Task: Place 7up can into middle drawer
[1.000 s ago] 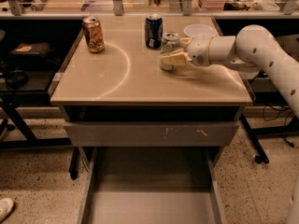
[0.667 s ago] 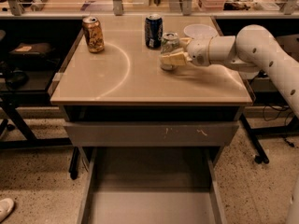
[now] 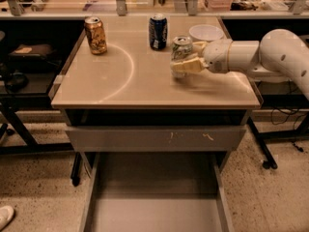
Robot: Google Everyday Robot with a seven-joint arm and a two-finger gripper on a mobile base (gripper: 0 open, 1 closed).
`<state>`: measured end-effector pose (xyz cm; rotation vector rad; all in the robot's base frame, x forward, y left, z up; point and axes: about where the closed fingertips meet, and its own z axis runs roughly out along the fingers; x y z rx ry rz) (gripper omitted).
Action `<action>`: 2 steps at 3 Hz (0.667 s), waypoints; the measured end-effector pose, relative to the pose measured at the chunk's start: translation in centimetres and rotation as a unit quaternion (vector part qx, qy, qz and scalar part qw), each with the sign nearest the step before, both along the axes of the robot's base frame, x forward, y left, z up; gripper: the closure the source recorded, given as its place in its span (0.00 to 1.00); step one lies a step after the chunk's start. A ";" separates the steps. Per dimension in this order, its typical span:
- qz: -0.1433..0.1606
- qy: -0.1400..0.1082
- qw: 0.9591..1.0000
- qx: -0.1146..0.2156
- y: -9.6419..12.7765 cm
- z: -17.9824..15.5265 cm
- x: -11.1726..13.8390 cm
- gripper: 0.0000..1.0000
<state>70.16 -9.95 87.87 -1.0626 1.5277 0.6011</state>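
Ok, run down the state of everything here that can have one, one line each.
7up can: upright, over the tabletop's right side, held by the gripper.
Gripper: at the tabletop's right side, fingers shut on the 7up can.
Middle drawer: pulled open, no can in it yet.
Scratched drawer front: shut.
Dark blue can: upright, untouched.
Golden-brown can: upright, untouched.
White bowl: right way up.

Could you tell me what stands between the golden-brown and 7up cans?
The dark blue can, in the camera view; the gripper grips the 7up can.
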 end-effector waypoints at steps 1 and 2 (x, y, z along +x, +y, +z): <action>-0.019 -0.020 1.000 -0.001 -2.3 2.2 -5.5 1.00; -0.054 -0.027 0.998 -0.014 -4.2 3.2 -11.8 1.00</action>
